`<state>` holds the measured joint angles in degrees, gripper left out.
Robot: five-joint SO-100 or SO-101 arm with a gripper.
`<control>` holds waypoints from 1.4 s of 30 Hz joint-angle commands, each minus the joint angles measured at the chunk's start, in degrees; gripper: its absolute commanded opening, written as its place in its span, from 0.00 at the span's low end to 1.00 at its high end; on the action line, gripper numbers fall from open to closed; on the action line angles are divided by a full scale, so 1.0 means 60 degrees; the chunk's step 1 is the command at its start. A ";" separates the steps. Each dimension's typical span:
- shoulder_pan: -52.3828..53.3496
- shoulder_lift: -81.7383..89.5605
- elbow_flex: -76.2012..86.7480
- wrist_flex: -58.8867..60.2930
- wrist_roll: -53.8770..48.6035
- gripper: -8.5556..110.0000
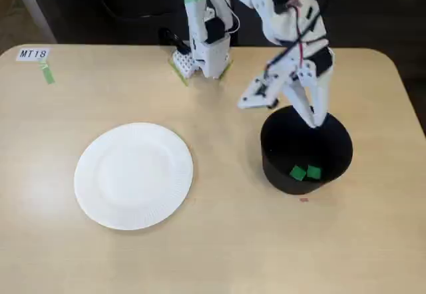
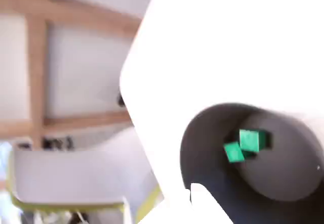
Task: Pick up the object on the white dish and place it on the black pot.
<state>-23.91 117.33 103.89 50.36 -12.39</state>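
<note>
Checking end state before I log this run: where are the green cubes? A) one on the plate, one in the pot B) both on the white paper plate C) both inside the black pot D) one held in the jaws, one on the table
C: the fixed view shows both green cubes lying side by side on the floor of the black pot, while the white paper plate is bare; the wrist view also shows both in the pot.

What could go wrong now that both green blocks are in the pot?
The end effector hangs open right at the back rim of the black pot. If the arm swings away low, it might knock the pot and tip it, spilling the two green cubes. The white paper plate looks light, so a brush might slide it.
</note>
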 commanded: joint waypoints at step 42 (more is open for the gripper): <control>0.4131 1.2231 1.1514 0.0850 0.0923 0.07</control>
<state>0.97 184.31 173.14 55.72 -7.47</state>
